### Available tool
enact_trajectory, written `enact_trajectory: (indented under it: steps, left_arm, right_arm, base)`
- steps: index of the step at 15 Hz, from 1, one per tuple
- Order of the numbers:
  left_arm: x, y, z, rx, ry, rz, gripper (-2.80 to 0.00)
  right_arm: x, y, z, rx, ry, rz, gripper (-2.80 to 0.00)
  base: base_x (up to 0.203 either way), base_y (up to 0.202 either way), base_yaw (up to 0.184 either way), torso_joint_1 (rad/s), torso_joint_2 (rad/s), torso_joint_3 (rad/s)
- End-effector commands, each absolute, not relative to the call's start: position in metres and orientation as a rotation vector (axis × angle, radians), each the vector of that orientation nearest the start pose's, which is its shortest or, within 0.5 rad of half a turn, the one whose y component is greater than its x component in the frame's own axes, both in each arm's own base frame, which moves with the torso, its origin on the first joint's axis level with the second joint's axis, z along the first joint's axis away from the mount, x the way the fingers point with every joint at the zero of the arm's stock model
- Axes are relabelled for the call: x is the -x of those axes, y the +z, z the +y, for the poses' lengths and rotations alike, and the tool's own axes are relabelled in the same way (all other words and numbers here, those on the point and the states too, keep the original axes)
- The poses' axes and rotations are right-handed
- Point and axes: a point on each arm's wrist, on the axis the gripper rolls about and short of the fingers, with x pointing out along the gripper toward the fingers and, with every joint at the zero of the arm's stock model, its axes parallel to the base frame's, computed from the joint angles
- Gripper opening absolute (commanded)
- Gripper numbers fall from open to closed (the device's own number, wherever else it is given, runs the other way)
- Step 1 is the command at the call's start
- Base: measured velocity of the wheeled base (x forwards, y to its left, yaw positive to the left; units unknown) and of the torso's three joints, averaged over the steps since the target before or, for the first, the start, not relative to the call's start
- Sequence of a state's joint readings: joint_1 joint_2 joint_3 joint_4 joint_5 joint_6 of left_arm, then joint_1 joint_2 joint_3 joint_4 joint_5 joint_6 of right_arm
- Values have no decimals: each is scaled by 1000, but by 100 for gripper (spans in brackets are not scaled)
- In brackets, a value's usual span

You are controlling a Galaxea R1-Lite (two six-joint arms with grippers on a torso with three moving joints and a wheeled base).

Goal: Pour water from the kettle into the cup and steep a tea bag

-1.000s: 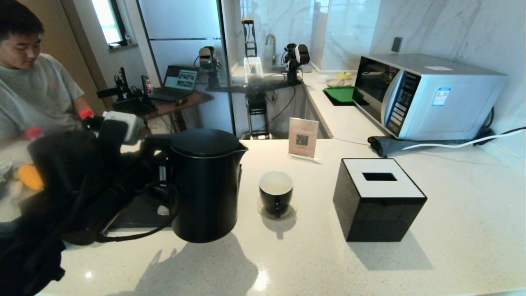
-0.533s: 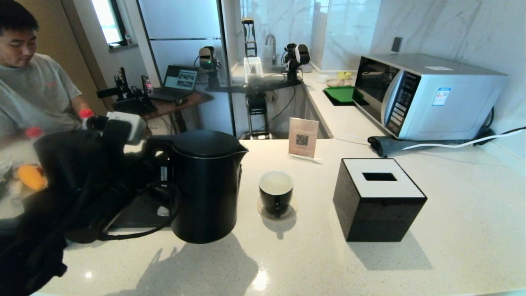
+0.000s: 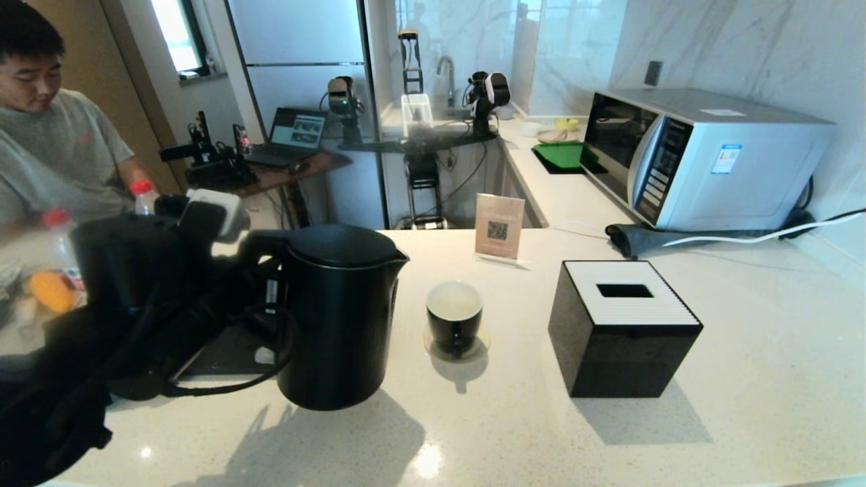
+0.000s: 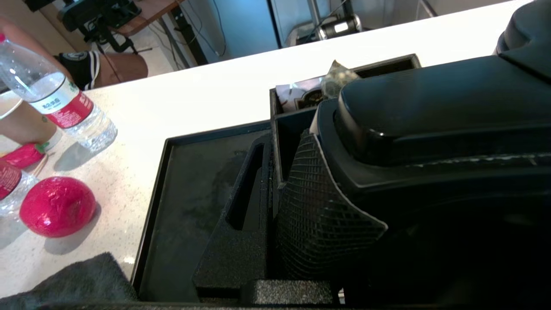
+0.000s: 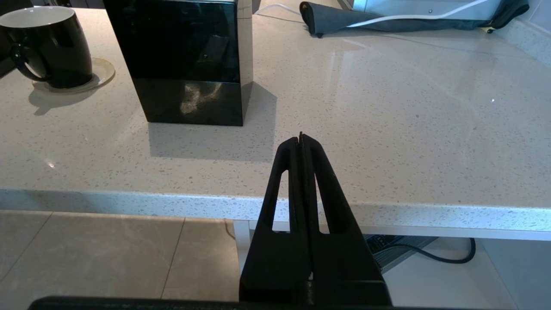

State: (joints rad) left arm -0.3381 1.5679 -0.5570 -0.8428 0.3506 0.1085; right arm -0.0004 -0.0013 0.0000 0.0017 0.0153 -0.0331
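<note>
The matte black kettle (image 3: 335,318) stands upright left of the cup, its base at or just above the counter. My left gripper (image 3: 260,247) is shut on its loop handle (image 4: 430,112), with a textured finger pad (image 4: 318,206) pressed against it. The black cup (image 3: 454,316) with a white inside rests on a round coaster, a short way from the spout; it also shows in the right wrist view (image 5: 47,43). Water does not show. A greyish tea bag (image 4: 337,78) lies in a tray compartment behind the handle. My right gripper (image 5: 300,138) hangs shut and empty off the counter's front edge.
A black tissue box (image 3: 622,325) sits right of the cup, with a QR sign (image 3: 499,226) and a microwave (image 3: 697,155) behind. A black tray (image 4: 193,181) lies under my left arm. Bottles with red caps (image 4: 60,103), a red ball (image 4: 56,206) and a person (image 3: 40,135) are at the left.
The kettle has come down a little in my left gripper and stayed upright. The cup and the tissue box have not moved.
</note>
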Motion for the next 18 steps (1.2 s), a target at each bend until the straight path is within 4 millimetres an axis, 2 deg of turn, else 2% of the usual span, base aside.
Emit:
enact_trajectory:
  steps: [1, 8, 18]
  left_arm:
    - [-245, 176, -78, -167, 6, 162, -280]
    - [-247, 176, -78, -208, 1, 206, -280]
    - [-259, 181, -86, -255, -10, 228, -280]
  right_arm:
    - [23, 75, 0, 34, 15, 1, -280]
    - [23, 75, 0, 34, 15, 1, -280]
    - [23, 75, 0, 34, 15, 1, -280]
  base:
    - [0, 0, 0, 0, 0, 0]
    - [0, 0, 0, 0, 0, 0]
    - [0, 0, 0, 0, 0, 0]
